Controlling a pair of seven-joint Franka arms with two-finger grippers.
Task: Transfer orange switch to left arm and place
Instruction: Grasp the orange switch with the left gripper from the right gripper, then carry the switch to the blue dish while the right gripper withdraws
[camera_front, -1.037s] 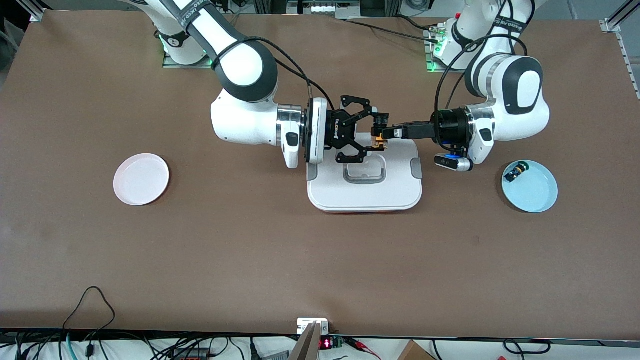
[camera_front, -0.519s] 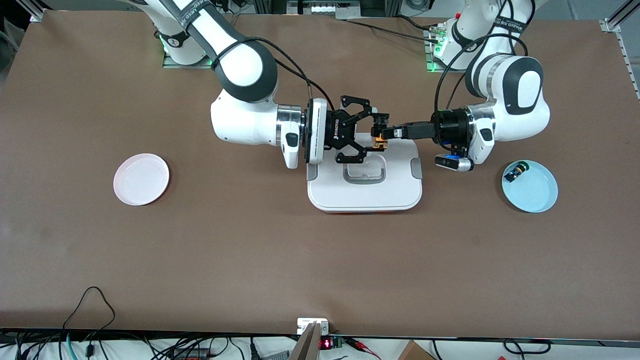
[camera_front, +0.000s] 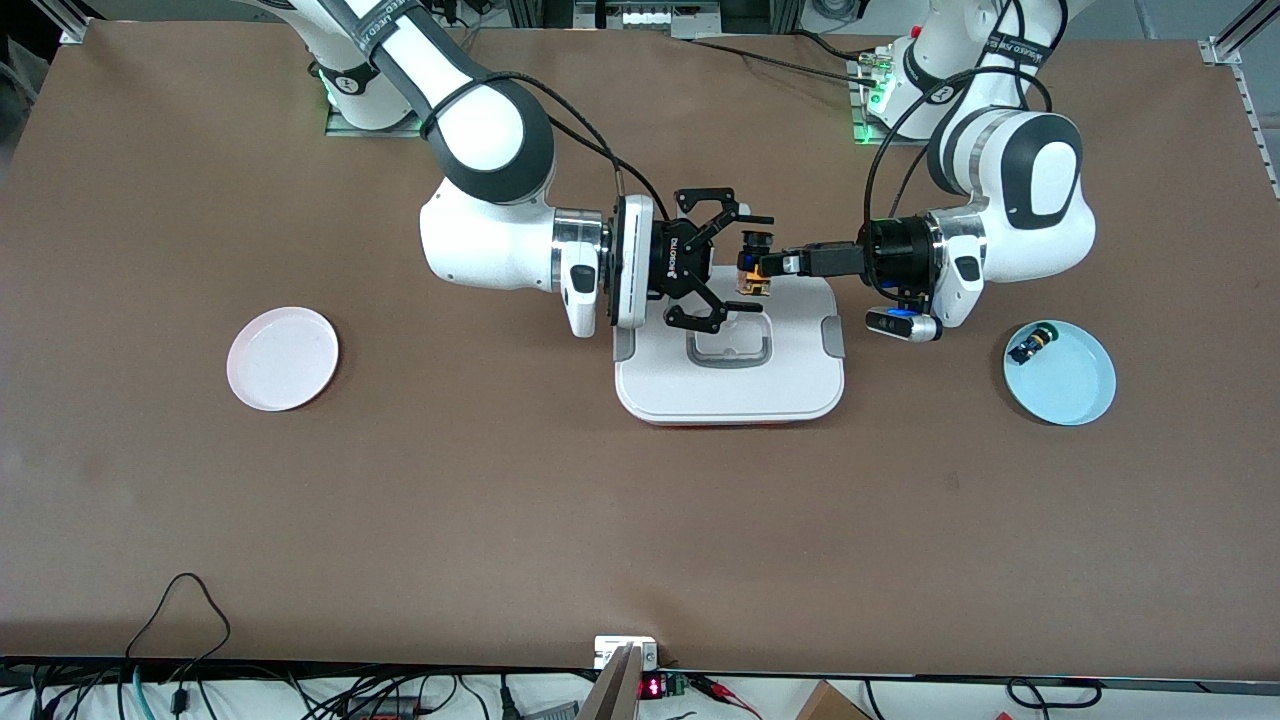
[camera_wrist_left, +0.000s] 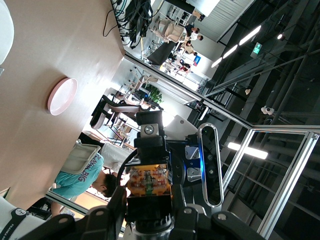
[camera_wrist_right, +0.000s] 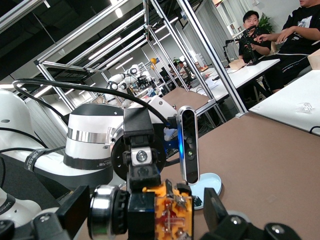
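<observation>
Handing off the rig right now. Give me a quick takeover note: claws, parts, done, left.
Left claw: shut on the orange switch, held in the air over the box.
Right claw: open, its fingers on either side of the switch, not gripping it, also over the box.
Pink plate: toward the right arm's end of the table, nothing on it.
Blue plate: toward the left arm's end, with a small black switch on it.
Done: switch lifted and brought to the handover point.
Left: right claw backs away, left keeps hold, then probably on to the blue plate, staying off the box.
</observation>
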